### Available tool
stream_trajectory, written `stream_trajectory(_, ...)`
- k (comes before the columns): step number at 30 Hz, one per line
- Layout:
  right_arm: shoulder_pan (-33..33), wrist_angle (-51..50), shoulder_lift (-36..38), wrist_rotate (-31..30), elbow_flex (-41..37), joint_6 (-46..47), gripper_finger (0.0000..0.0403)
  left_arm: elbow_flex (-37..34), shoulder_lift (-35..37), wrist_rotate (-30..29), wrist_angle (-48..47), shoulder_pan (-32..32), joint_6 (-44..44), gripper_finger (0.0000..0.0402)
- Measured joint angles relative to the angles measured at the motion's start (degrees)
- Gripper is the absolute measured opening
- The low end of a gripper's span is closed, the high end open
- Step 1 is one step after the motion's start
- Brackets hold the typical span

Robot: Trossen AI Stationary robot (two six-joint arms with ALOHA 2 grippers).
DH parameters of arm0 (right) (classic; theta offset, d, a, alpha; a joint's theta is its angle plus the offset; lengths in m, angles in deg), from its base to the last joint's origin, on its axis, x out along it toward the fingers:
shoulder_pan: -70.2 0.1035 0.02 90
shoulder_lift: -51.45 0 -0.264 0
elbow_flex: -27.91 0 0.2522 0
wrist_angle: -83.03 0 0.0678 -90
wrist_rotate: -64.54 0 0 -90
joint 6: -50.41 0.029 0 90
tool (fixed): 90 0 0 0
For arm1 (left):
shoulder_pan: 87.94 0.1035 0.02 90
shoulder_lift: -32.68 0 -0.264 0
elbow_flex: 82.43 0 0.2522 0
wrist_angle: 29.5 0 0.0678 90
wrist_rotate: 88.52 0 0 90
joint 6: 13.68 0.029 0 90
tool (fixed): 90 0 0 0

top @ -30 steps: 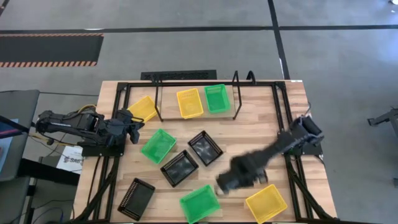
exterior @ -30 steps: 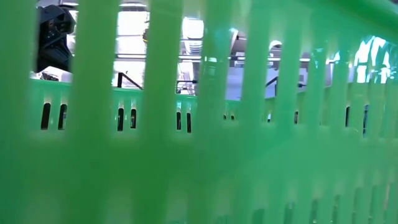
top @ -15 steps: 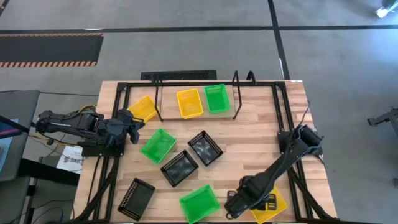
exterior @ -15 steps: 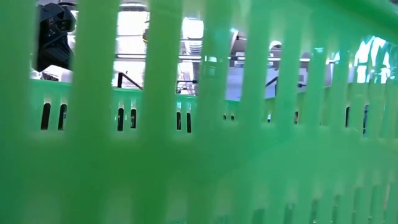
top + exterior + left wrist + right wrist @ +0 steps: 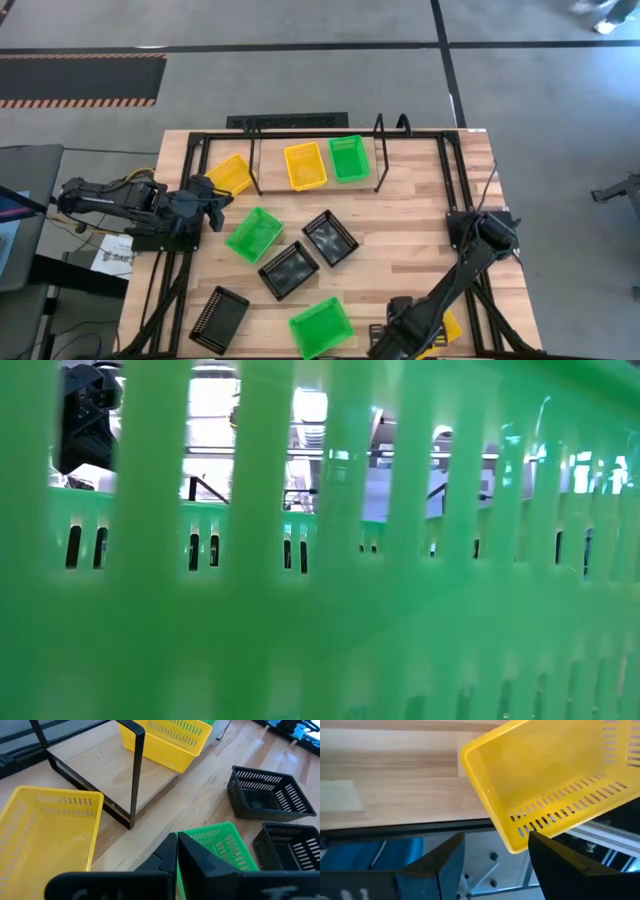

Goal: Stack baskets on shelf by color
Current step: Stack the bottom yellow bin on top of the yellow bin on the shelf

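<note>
The shelf (image 5: 372,150) stands at the table's far side with a yellow basket (image 5: 305,165) and a green basket (image 5: 348,158) side by side on its board. Another yellow basket (image 5: 230,175) rests on the table by the shelf's left end. Mid-table lie a green basket (image 5: 255,233) and two black baskets (image 5: 330,237) (image 5: 288,270). At the near edge lie a black basket (image 5: 218,318), a green basket (image 5: 320,325) and a yellow basket (image 5: 550,785). My right gripper (image 5: 495,837) hangs open over this last basket's corner (image 5: 515,845), apart from it. My left gripper (image 5: 176,840) is shut at the left.
A black tube frame (image 5: 452,185) runs round the tabletop. The near-edge green basket's wall (image 5: 320,610) fills the low view. The near-right yellow basket (image 5: 448,325) sits close to the table's near edge. Bare wood (image 5: 410,230) lies between the shelf and the near baskets.
My right gripper has moved from beside the near-edge green basket further toward the near edge and sunk lower, ending over the near-right yellow basket. My left arm has kept still.
</note>
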Motion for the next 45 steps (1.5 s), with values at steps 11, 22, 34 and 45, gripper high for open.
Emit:
stream_trajectory(11,1.79,-2.61,-0.07,-2.24,0.02,0.75,0.0237,0.00,0.00,-0.05,0.37,0.00,0.00,0.0000)
stream_trajectory(22,1.86,0.65,-0.07,-6.78,-3.18,-0.88,0.0237,0.00,0.00,-1.79,0.32,0.00,0.00,0.0000)
stream_trajectory(34,1.90,9.21,0.00,-6.17,-10.17,-0.86,0.0212,0.00,0.00,-1.97,0.33,0.00,-0.33,0.0000)
stream_trajectory(45,-0.06,18.12,0.09,-4.46,-15.32,-4.50,0.0015,0.00,0.00,-2.13,0.32,0.00,-0.46,0.0000)
